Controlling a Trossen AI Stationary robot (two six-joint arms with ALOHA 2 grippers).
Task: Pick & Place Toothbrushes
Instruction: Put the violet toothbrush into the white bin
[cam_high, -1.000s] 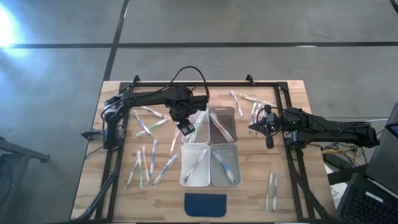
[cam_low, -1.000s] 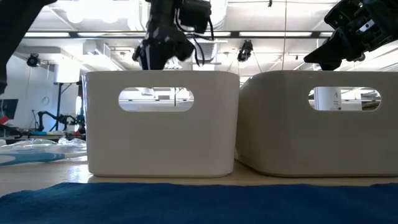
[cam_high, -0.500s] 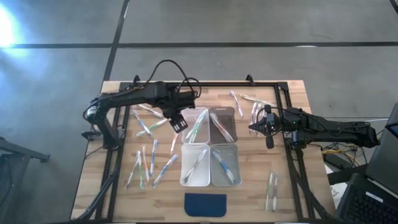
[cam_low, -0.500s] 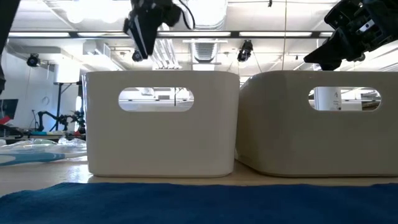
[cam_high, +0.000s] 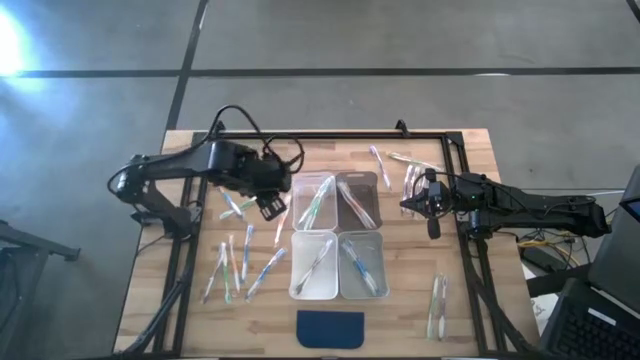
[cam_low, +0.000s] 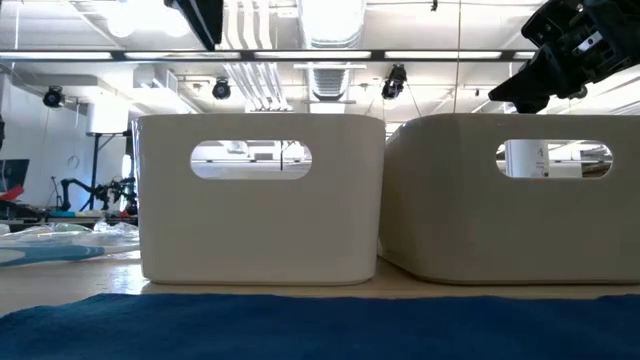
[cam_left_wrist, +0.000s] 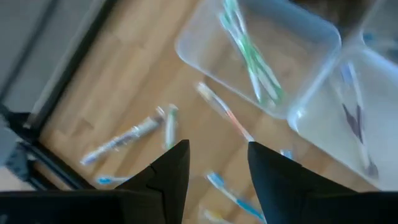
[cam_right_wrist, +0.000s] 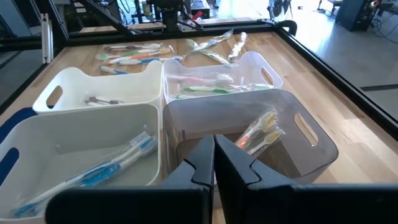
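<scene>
Loose toothbrushes (cam_high: 243, 262) lie scattered on the wooden table (cam_high: 150, 300) left of four clear bins (cam_high: 337, 235), with more right of them and at the far edge. A dark blue pad (cam_high: 331, 328) lies near the bins' front. The bins hold green, pink, blue and yellow brushes. The left gripper (cam_high: 270, 206) hovers left of the bins, fingers apart and empty. The right gripper (cam_high: 432, 228) hangs right of the bins, fingers closed, empty.

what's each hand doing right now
left hand: open, empty, over loose toothbrushes.
right hand: closed, holding nothing, beside the bins.
</scene>
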